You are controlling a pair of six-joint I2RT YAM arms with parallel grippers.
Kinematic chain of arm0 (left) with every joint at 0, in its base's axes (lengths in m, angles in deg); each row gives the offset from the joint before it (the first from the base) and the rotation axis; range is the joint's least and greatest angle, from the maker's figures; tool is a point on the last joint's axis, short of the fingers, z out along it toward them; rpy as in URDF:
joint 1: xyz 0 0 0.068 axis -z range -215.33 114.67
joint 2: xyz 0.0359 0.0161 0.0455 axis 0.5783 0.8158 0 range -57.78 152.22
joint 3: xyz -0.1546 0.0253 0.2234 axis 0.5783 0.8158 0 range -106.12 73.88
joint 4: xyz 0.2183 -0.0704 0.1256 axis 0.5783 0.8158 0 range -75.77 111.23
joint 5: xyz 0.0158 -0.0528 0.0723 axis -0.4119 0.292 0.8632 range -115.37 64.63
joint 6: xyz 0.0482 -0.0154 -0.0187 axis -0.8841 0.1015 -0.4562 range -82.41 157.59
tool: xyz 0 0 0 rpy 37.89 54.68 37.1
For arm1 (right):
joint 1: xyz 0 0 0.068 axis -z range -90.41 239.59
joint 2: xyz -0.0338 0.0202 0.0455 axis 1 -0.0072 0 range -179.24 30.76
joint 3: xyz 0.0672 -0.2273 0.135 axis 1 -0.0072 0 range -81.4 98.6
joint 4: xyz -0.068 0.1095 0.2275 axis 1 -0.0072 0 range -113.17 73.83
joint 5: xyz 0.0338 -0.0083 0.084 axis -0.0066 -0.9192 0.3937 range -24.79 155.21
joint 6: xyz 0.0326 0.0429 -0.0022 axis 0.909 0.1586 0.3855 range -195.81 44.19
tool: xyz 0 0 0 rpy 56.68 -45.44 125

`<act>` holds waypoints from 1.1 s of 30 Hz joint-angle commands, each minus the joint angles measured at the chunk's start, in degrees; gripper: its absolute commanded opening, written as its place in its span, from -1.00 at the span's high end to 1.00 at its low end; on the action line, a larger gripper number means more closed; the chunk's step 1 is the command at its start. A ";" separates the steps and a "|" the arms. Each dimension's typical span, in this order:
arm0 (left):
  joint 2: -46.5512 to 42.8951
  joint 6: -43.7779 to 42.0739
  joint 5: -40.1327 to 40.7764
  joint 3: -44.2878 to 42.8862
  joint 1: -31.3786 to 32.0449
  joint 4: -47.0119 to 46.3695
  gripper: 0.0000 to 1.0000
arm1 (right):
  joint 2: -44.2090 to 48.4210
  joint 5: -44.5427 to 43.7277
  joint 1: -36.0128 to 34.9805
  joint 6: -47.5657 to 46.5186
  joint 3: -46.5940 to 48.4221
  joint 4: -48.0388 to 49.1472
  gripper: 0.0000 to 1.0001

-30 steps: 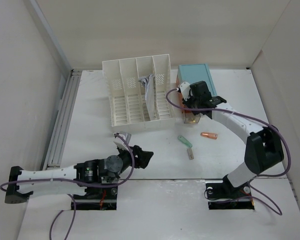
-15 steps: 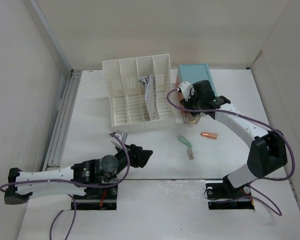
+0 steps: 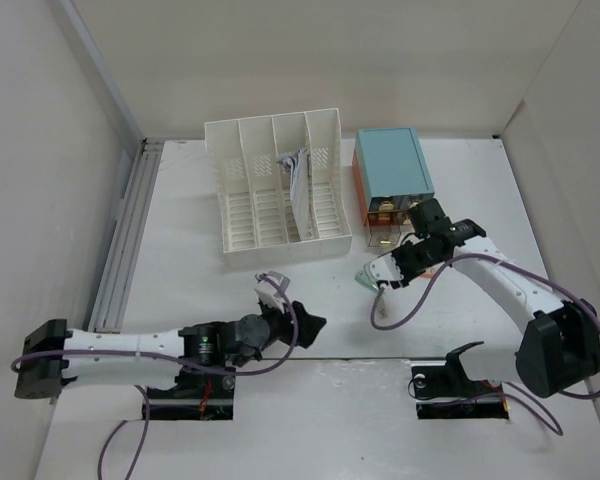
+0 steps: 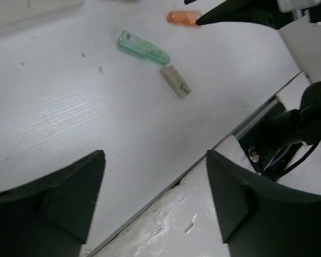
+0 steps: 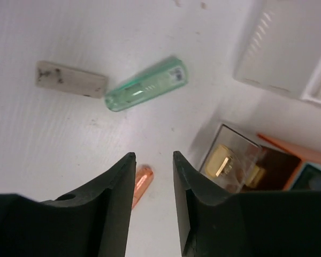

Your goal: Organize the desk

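Recorded one white desk [image 3: 180, 250], lying flat beneath both arms and filling the walled bay. Found at its back a white file rack [image 3: 275, 190], and just beside that a teal box [image 3: 390, 165] with its clear drawer [image 5: 278, 163] standing open. Noted a green stick [image 5: 145, 84], a grey tab [image 5: 70, 78] and an orange capsule [image 5: 140, 182] lying loose nearer the front. Found left gripper [image 4: 155, 176] with jaws wide apart, holding nothing. Found right gripper [image 5: 152, 160] over the capsule, jaws narrowly apart, clamping nothing.

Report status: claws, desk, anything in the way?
Left claw open, empty, over the desk near edge. Right claw part open above the orange capsule, not gripping. Green stick and grey tab loose nearby. Nothing blocking.
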 commanded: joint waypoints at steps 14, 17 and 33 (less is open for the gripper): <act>42.52 6.41 -5.48 -30.38 -6.56 -5.38 0.09 | 8.52 1.52 9.34 47.89 5.11 23.88 0.30; 53.15 9.29 -0.73 -41.40 -5.41 9.18 0.16 | 13.79 -5.25 9.88 59.29 4.59 31.08 0.27; 71.39 31.90 4.74 -66.92 -2.50 41.52 0.22 | 24.18 -18.45 19.01 76.30 1.60 39.97 0.24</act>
